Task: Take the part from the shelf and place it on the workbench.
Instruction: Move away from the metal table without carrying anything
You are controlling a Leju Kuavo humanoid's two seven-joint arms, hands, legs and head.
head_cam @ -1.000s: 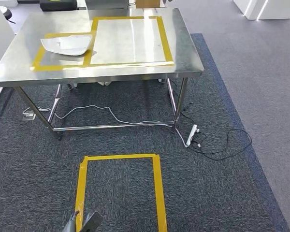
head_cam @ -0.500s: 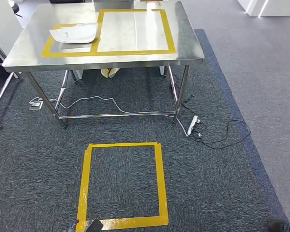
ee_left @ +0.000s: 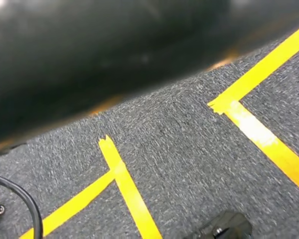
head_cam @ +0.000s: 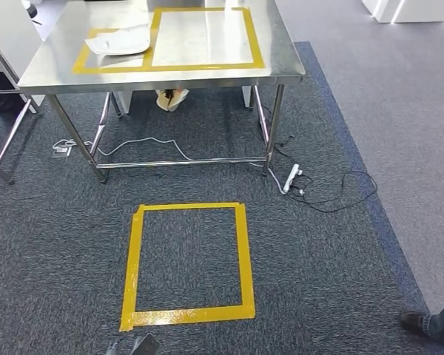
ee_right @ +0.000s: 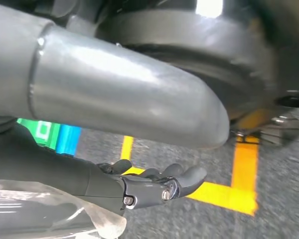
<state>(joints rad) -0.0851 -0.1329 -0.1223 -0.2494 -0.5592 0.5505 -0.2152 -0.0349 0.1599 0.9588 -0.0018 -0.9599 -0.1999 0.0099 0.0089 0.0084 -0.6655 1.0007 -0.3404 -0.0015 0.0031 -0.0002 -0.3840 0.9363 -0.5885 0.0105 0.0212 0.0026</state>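
The part (head_cam: 119,41), a pale curved sheet, lies on the workbench (head_cam: 273,44) towards its far left corner. It sits in the smaller of two yellow-taped frames, with one end reaching the strip of tape shared with the larger frame (head_cam: 206,37). Judged from that, the placing looks done and the step in hand is standing clear, unless this is one piece of several and another is to be fetched.

The robot faces the bench from well back, with a yellow floor square (head_cam: 133,259) between it and the near edge.

The right hand (ee_right: 155,186) hangs low over the carpet, its dark fingers loosely curled and close together, with nothing between them. A pale translucent shape by its wrist is too unclear to name. The left hand (head_cam: 135,345) shows as a grey sliver at the head view's bottom edge; I cannot tell whether it is spread or closed.

A power strip (head_cam: 291,177) and loose cables lie by the bench's near right leg, and a person's shoe (head_cam: 415,322) stands on the carpet to the right. Any further walking calls for steering clear of both.
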